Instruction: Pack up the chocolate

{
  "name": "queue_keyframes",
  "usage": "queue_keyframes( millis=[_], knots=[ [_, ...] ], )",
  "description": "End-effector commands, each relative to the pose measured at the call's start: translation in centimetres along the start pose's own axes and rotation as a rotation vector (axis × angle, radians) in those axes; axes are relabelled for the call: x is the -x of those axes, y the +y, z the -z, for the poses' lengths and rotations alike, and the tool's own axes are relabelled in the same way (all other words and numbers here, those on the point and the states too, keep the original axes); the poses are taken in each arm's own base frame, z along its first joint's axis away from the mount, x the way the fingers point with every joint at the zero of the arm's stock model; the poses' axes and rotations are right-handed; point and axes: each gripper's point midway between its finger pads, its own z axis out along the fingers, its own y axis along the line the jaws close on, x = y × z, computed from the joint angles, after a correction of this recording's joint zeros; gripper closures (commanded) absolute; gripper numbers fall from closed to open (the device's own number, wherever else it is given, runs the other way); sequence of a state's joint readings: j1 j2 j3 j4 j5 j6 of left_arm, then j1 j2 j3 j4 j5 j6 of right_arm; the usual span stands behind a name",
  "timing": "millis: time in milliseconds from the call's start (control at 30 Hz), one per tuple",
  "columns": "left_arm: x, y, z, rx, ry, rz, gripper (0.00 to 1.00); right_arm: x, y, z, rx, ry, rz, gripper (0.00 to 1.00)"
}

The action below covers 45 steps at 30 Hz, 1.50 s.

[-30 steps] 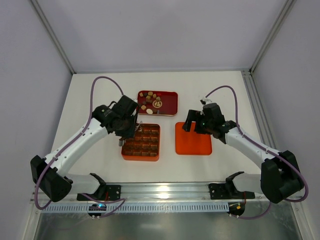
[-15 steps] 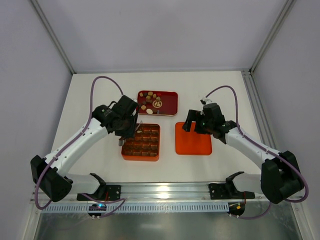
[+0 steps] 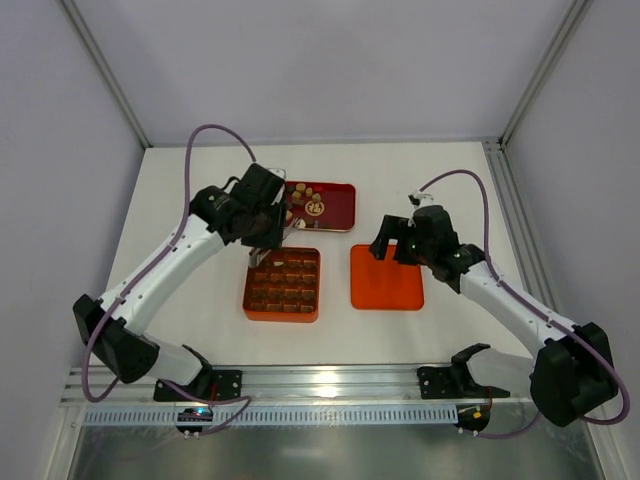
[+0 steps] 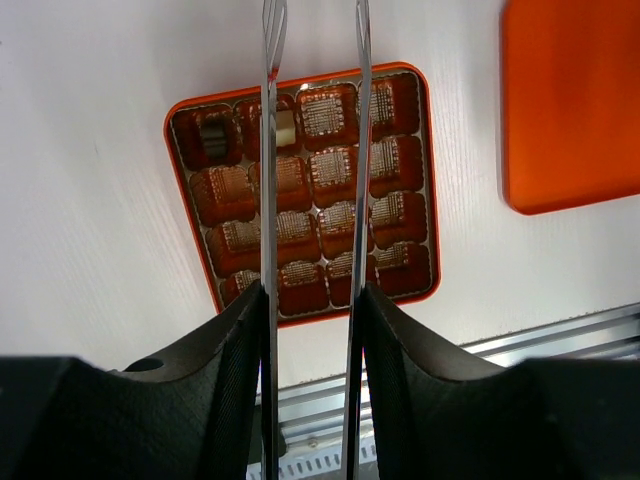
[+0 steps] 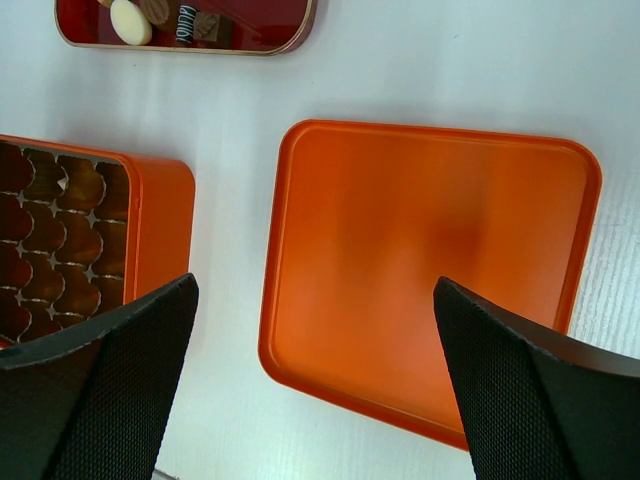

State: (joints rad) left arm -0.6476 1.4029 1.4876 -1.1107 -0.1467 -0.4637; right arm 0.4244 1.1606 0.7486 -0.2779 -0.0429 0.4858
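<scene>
The left gripper (image 4: 316,40), tines partly apart and empty, hangs over the orange compartment box (image 3: 280,315); the right gripper (image 5: 315,285) gapes wide, empty, above the flat lid (image 5: 430,270) beside it.

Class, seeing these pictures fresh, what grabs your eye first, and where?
A bright orange grid box sits mid-table, with two chocolates at one corner. A flat orange lid lies to its right; behind them, a dark red tray holds loose chocolates.
</scene>
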Motion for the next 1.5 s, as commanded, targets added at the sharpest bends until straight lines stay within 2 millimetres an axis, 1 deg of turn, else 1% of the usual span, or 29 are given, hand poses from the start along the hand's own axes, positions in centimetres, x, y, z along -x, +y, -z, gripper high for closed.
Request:
queue_keyframes(
  millis=[0,33,67,100,167,200,367,533,633,1000,1467],
  knots=[
    [2.7,-0.9,-1.4,-0.005,-0.036,-0.031,0.58,3.0,1.1,1.8,0.011,-0.093,0.029,0.00],
    [3.0,-1.2,-1.8,-0.009,-0.031,-0.036,0.58,3.2,1.2,2.2,0.016,-0.101,0.034,0.00],
    [3.3,-1.4,-2.2,-0.012,-0.029,-0.047,0.58,3.5,0.7,2.4,-0.017,-0.113,0.035,0.00],
    [3.8,-1.8,-3.0,-0.015,-0.024,-0.051,0.58,3.7,0.7,2.7,-0.019,-0.121,0.041,0.00],
    [4.1,-2.4,-3.7,-0.032,-0.011,-0.061,0.58,4.0,0.5,3.3,-0.033,-0.135,0.046,0.00],
    [4.5,-2.8,-4.5,-0.033,-0.002,-0.065,0.58,4.1,0.3,3.5,-0.040,-0.139,0.049,0.00],
    [5.1,-4.0,-6.5,-0.061,0.029,-0.075,0.59,4.0,-0.1,4.5,-0.055,-0.153,0.059,0.00],
    [5.7,-5.1,-7.8,-0.090,0.041,-0.083,0.59,3.6,-0.4,4.7,-0.064,-0.151,0.058,0.00],
    [5.7,-5.5,-9.1,-0.090,0.066,-0.088,0.60,3.3,-0.6,4.7,-0.067,-0.142,0.057,0.00],
    [5.5,-6.0,-11.2,-0.089,0.095,-0.104,0.60,2.7,-0.8,4.5,-0.065,-0.131,0.056,0.00],
    [5.3,-6.3,-12.5,-0.079,0.114,-0.114,0.60,2.2,-1.1,4.3,-0.070,-0.119,0.058,0.00]
  ],
)
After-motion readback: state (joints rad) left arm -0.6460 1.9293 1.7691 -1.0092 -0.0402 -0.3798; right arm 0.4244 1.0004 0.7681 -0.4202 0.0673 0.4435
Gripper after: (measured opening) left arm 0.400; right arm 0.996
